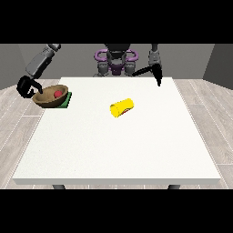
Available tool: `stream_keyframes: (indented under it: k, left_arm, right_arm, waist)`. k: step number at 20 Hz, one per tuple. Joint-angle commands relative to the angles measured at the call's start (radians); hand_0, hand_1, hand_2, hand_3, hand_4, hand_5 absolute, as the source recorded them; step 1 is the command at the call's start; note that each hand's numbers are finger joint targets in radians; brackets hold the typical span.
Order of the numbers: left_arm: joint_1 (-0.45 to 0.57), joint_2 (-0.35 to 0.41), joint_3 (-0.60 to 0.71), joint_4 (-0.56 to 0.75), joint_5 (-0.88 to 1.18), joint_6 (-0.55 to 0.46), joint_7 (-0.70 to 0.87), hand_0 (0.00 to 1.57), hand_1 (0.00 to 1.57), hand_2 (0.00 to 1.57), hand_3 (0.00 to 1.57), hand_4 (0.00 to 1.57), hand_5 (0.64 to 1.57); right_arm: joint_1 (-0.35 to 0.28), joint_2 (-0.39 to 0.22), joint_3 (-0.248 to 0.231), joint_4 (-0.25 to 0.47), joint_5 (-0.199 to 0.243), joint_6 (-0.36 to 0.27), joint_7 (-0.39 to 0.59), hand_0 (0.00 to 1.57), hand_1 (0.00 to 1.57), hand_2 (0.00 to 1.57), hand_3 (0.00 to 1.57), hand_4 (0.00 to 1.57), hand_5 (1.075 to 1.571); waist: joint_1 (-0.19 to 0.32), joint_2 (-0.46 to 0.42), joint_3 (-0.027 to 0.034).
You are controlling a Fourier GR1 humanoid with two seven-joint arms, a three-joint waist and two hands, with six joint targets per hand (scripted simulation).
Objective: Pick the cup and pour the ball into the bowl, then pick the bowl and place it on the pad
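1. Bowl: the round brown wooden-looking bowl (50, 97) sits at the table's left edge, as the view shows it, tilted a little so that its opening faces up and toward the camera.
2. A small red ball (58, 93) lies inside the bowl, near its right inner wall.
3. A flat green square pad (67, 101) lies under the bowl's right side; only its right edge and a corner show from beneath the bowl, so how squarely the bowl rests on it cannot be told.
4. The black hand at the view's left (27, 86) is at the bowl's left rim, its fingers curled round the rim in a grasp. Its grey forearm slopes up and to the right toward the robot's shoulder, reaching out past the table's left edge.
5. A yellow cylindrical cup (122, 108) lies on its side near the middle of the large white table (118, 150), well apart from the bowl, its open mouth turned to the left, with a reddish tint inside.
6. The black hand at the view's right (157, 76) hangs over the table's far edge, pointing downward from a bent grey arm, holding nothing. Whether its fingers are straight or curled cannot be told.
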Motion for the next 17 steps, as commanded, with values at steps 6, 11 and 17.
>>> stream_keyframes:
  k: [6,11,17]
  left_arm:
    - [0.031,-0.011,-0.024,-0.095,-0.013,0.007,0.020,0.00,0.00,0.00,0.00,0.00,1.565]
    - [0.026,-0.014,-0.016,-0.120,-0.013,0.015,0.049,0.00,0.00,0.00,0.00,0.00,1.568]
    - [0.107,-0.008,0.000,0.022,0.029,-0.031,0.007,0.00,0.00,0.00,0.00,0.00,1.569]
  right_arm:
    - [-0.048,-0.100,0.004,0.001,0.034,-0.059,0.013,0.00,0.00,0.41,0.24,0.00,1.487]
    - [-0.058,-0.094,0.010,-0.002,0.040,-0.049,0.022,0.00,0.00,0.33,0.27,0.00,1.492]
    - [-0.094,-0.233,-0.019,-0.016,-0.014,0.141,0.198,0.00,0.00,0.19,0.29,0.00,1.503]
  waist:
    - [-0.014,0.056,0.0005]
    - [-0.032,0.033,0.0003]
    - [-0.030,-0.138,-0.0027]
